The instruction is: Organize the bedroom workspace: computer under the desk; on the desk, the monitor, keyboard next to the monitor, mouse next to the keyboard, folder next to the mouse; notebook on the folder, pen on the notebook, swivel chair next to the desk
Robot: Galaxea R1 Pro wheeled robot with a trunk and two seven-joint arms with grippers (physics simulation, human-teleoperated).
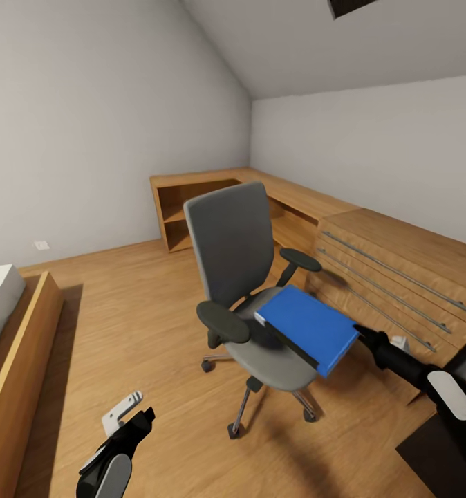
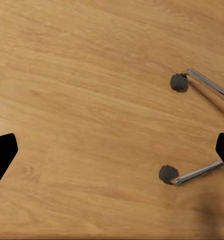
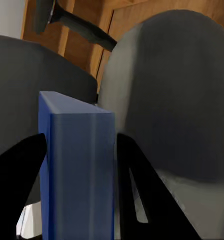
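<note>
Folder [image 1: 309, 326] in bright blue is sitting tilted over the seat of the swivel chair [image 1: 241, 277], one end raised and caught in the right end effector [image 1: 363, 339]. From the right wrist view the two dark fingers [image 3: 141, 200] are pressing either side of the folder's edge, so that end effector is clamped on it. The left end effector [image 1: 133, 415] is hanging low over the wooden floor [image 1: 136, 311] with its fingers apart, holding nothing; chrome legs and castors [image 2: 179, 82] of the chair are lying just beside it. My guess is the lift-off is under way. To do it well, I would be raising the folder level, clearing the black armrest [image 1: 301, 260] before swinging toward the tabletop, and keeping the grip firm so the flat cover is not slipping.
</note>
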